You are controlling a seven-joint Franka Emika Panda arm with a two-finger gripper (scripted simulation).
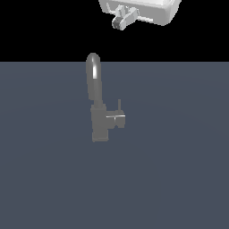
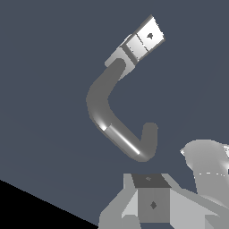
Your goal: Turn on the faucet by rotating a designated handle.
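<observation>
The faucet (image 1: 99,120) stands in the middle of the exterior view, dull grey, with its arched spout (image 1: 93,71) rising from a blocky body. The handle (image 1: 117,119) is a short stub on the body's side toward the exterior view's right, with a thin pin pointing up. My gripper (image 1: 123,20) hangs far above, at the top edge, touching nothing. In the wrist view the spout (image 2: 107,112) curves below me, and a pale block that seems to be the handle (image 2: 147,36) sticks out beyond the body. Part of my gripper (image 2: 152,201) shows; its jaw gap is unclear.
The faucet stands on a flat dark blue-grey floor (image 1: 179,179). A rounded pale grey part of my arm (image 2: 210,170) shows in the wrist view beside the gripper.
</observation>
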